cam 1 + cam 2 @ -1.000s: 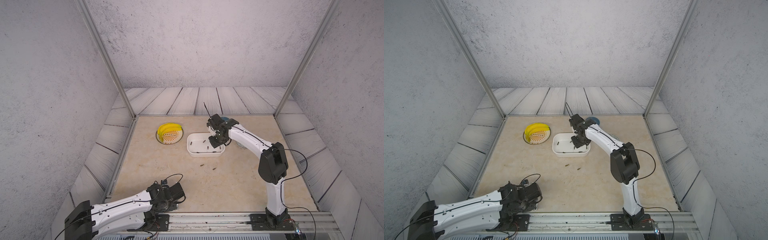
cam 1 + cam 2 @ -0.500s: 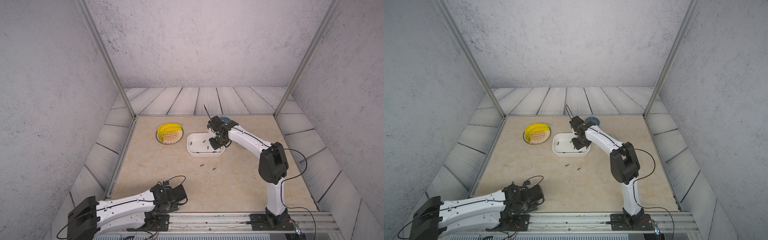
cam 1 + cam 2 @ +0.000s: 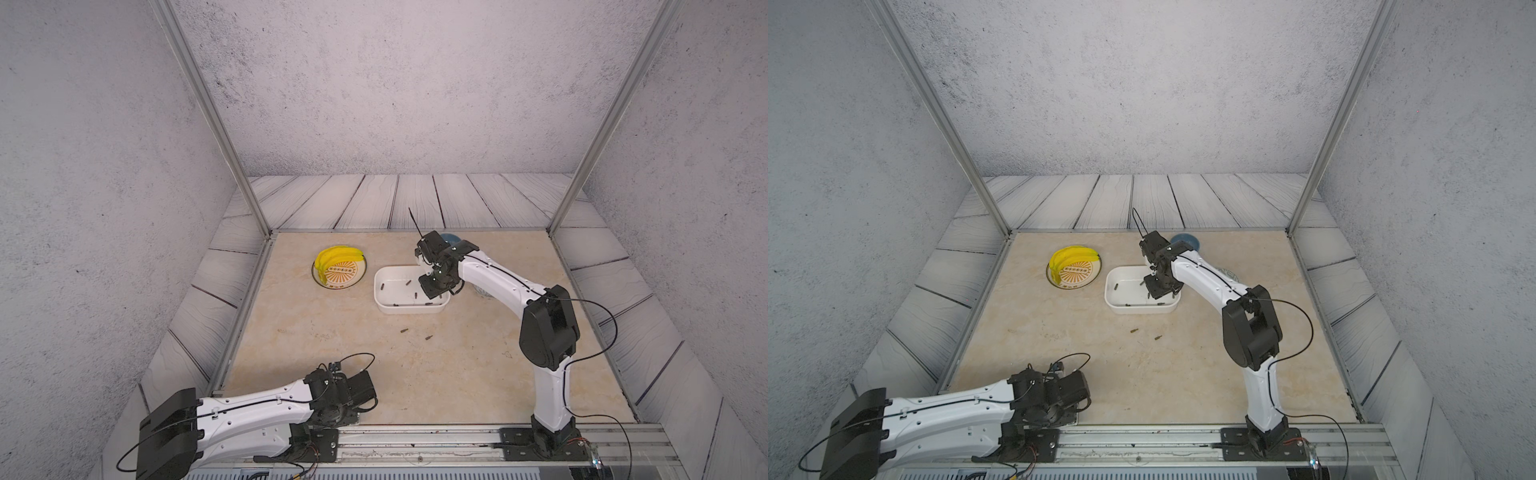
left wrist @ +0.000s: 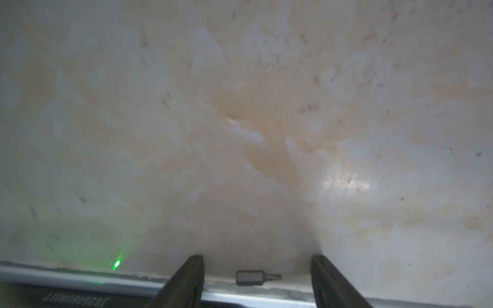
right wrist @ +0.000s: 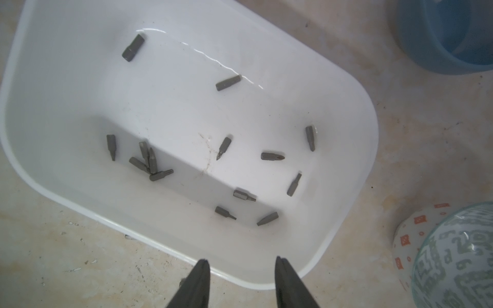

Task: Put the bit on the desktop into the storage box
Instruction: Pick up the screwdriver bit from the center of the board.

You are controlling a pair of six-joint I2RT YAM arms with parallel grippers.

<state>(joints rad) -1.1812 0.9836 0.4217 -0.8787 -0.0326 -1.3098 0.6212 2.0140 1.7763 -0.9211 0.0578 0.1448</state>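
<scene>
Two small dark bits [image 3: 403,331] [image 3: 428,337] lie on the beige desktop [image 3: 332,353], in front of the white storage box [image 3: 376,286]. Both show again as bits [image 3: 1133,331] [image 3: 1158,338]. A third bit [image 4: 257,277] lies at the desktop's front edge beside the metal rail. My left gripper [image 4: 257,257] straddles it, open and apart from it. My right gripper [image 5: 241,262] is open and empty above the near rim of the storage box [image 5: 66,93], which holds several bits.
A plate with yellow bananas [image 3: 338,266] stands left of the box. A blue bowl [image 3: 451,239] sits behind the right arm and a patterned bowl [image 5: 453,253] beside the box. The metal rail [image 3: 415,436] runs along the front edge. A green light spot [image 4: 116,264] falls near it.
My left arm has edged to the right and lower along the front edge. The right arm has stayed over the box, almost still.
</scene>
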